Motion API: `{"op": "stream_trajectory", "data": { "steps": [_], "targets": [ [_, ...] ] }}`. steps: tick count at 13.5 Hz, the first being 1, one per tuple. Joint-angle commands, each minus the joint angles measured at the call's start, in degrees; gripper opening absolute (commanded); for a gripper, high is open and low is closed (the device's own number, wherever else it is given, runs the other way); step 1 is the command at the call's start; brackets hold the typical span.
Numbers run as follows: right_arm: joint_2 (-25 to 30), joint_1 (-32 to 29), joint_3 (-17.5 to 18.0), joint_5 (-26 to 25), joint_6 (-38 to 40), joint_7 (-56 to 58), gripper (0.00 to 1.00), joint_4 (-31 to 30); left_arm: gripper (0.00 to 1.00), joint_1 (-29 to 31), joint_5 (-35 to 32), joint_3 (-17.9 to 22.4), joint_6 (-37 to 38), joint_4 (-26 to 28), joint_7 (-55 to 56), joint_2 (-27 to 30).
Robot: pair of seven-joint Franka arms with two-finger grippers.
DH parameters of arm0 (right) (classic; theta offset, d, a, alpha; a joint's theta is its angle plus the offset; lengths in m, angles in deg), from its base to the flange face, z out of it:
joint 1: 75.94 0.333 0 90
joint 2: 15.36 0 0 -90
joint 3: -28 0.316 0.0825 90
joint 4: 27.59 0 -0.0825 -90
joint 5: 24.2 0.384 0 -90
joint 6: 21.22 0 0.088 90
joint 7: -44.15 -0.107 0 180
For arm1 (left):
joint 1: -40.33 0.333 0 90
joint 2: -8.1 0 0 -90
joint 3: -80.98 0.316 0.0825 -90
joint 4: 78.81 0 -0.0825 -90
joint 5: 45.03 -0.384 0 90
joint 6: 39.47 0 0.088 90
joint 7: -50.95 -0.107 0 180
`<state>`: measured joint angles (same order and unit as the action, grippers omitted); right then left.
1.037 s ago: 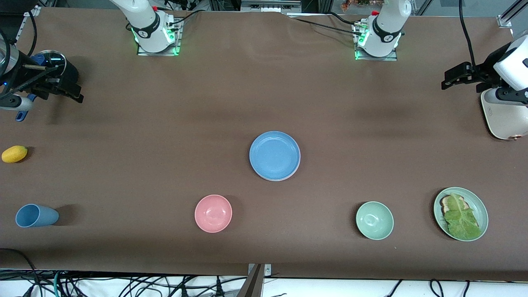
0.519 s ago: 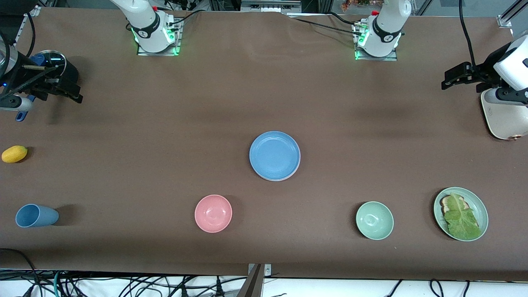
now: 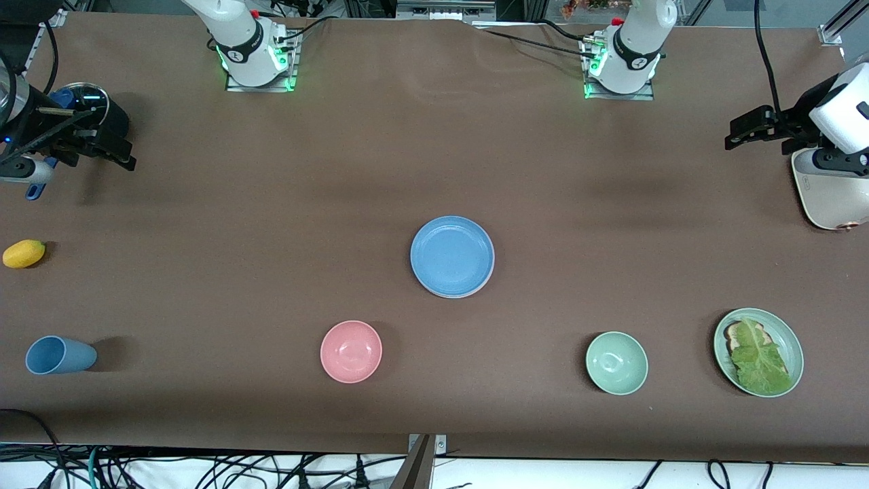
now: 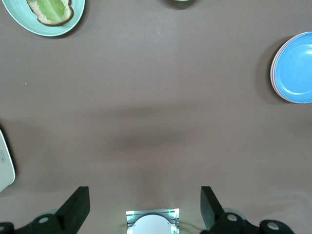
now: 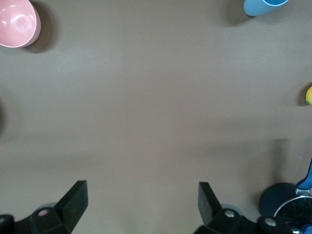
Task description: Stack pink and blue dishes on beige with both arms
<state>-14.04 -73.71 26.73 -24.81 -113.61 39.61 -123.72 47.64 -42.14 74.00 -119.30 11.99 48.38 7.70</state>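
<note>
The sky-blue plate (image 3: 452, 256) lies in the middle of the table, and the left wrist view shows it too (image 4: 296, 67). It rests on top of something: a thin pale pinkish rim (image 4: 273, 73) shows under its edge. The beige plate is hidden. My left gripper (image 3: 747, 129) hangs open and holds nothing over the left arm's end of the table, well away from the stack; in its own view (image 4: 144, 195) the jaws stand wide apart. My right gripper (image 3: 122, 153) hangs over the right arm's end, likewise open with nothing between its fingers (image 5: 142, 190).
Nearer the front camera sit a pink bowl (image 3: 351, 351), a pale green bowl (image 3: 616, 363) and a green plate (image 3: 795, 343) with lettuce. A blue cup (image 3: 60, 354) and a yellow fruit (image 3: 24, 253) lie at the right arm's end, near a dark round container (image 3: 88, 102). A white appliance (image 3: 828, 197) sits under the left hand.
The left hand has hardly moved. The dishes have not moved, and both grippers have stayed open.
</note>
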Motion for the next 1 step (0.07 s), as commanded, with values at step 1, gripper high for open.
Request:
{"op": "stream_trajectory", "data": {
  "steps": [1],
  "targets": [
    [0.3, -1.4, 1.2, 0.7, -0.2, 0.7, 1.00, 0.2, 1.00, 0.0, -1.4, -0.2, 0.7, -2.0, 0.1, -1.0]
  ]
}}
